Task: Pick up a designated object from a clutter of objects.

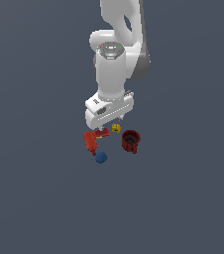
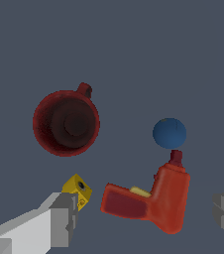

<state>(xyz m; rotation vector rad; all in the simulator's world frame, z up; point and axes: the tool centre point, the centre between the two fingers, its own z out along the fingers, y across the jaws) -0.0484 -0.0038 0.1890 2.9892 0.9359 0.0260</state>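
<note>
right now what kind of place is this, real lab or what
Most likely a simulated test scene, not a real room: a flat, featureless grey floor, no walls or furniture, and smoothly rendered props, a dark red mug, a blue ball and a tiny yellow piece, under the gripper.

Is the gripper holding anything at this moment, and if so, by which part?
Nothing is held. The gripper is open, its fingers wide apart; the yellow piece sits at one fingertip, and the red tool lies between them, ungripped.
</note>
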